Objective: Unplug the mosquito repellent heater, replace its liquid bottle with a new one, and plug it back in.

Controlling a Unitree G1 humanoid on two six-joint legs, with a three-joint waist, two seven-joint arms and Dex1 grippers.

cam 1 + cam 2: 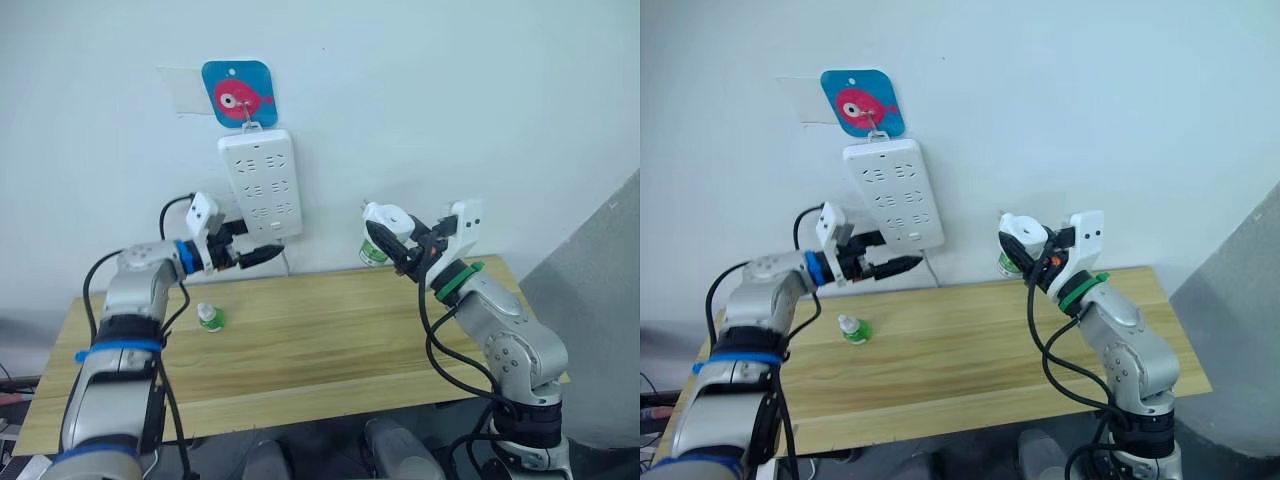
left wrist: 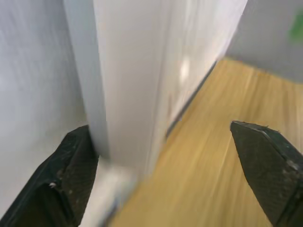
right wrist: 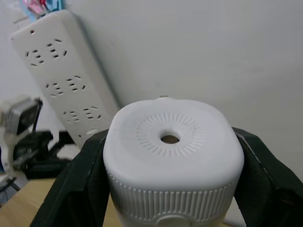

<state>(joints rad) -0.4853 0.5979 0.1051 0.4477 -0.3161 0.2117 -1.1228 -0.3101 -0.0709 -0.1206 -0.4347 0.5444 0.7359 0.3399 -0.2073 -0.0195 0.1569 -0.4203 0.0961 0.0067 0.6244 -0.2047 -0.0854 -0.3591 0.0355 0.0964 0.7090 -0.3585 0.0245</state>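
Note:
My right gripper (image 1: 397, 243) is shut on the mosquito repellent heater (image 3: 170, 151), a white rounded unit with a round vent hole, and holds it in the air above the table's far right. A green-labelled bottle (image 1: 372, 253) shows just below the heater; I cannot tell whether it is attached. A second small liquid bottle (image 1: 210, 318) with green on it stands on the table at the left. My left gripper (image 1: 266, 255) is open at the bottom end of the white power strip (image 1: 260, 185). In the left wrist view the strip's lower edge lies between its fingers.
The power strip hangs on the wall from a blue hook with a pink fish (image 1: 238, 92). The wooden table (image 1: 330, 350) stands against the wall. A grey panel (image 1: 600, 300) rises at the right. Black cables run along both arms.

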